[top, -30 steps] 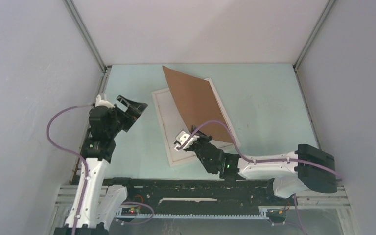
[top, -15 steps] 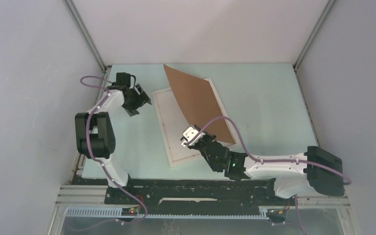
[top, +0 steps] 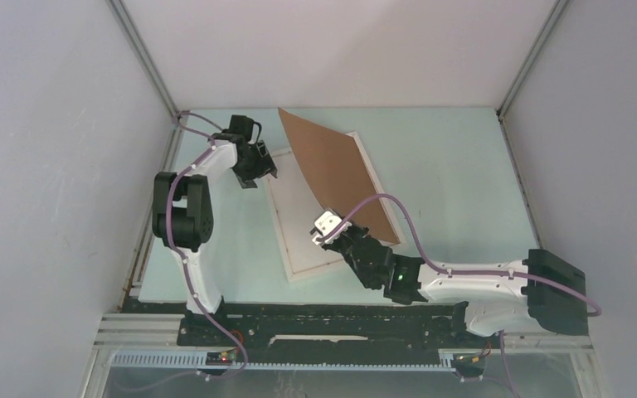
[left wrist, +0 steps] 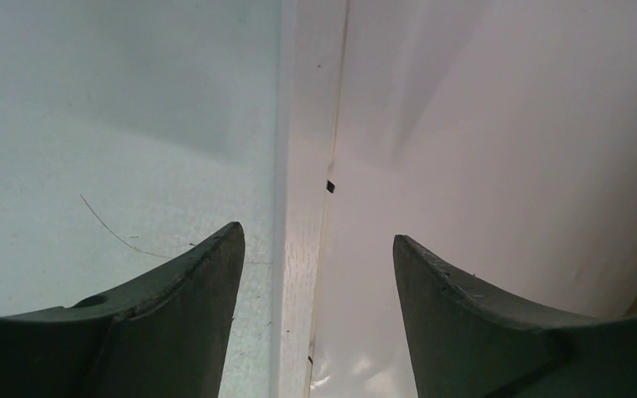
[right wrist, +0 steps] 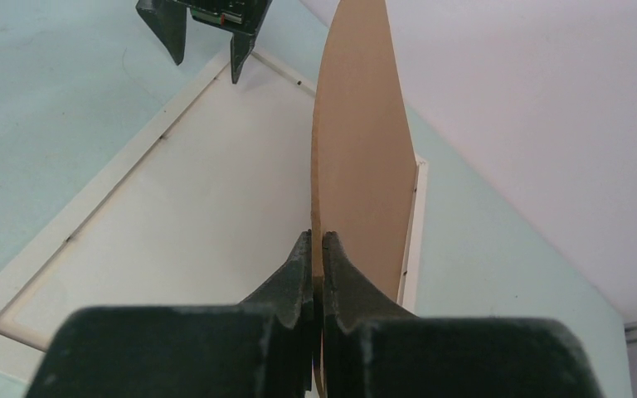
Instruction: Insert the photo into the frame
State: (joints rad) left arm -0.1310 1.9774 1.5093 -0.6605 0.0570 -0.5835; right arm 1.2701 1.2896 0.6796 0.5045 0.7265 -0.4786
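Note:
The thin white frame (top: pixel 275 217) lies flat on the pale green table. A plain cream-white surface fills its opening; the photo's printed side is not in view. My right gripper (top: pixel 334 215) is shut on the near edge of the brown backing board (top: pixel 332 170) and holds it tilted up above the frame's right half. In the right wrist view the pads (right wrist: pixel 315 240) pinch the board (right wrist: pixel 361 149) edge-on. My left gripper (top: pixel 261 176) is open at the frame's far left corner. Its fingers (left wrist: pixel 317 232) straddle the frame rim (left wrist: pixel 303 166) with nothing gripped.
Grey walls with metal corner posts (top: pixel 145 62) close the table in on three sides. The left gripper (right wrist: pixel 206 58) shows at the top of the right wrist view, beside the frame rim (right wrist: pixel 104 195). Bare green tabletop (top: pixel 456 166) lies right of the frame.
My left arm has moved down to the frame's far left corner, and its jaws have narrowed somewhat. The right gripper with the board has barely moved.

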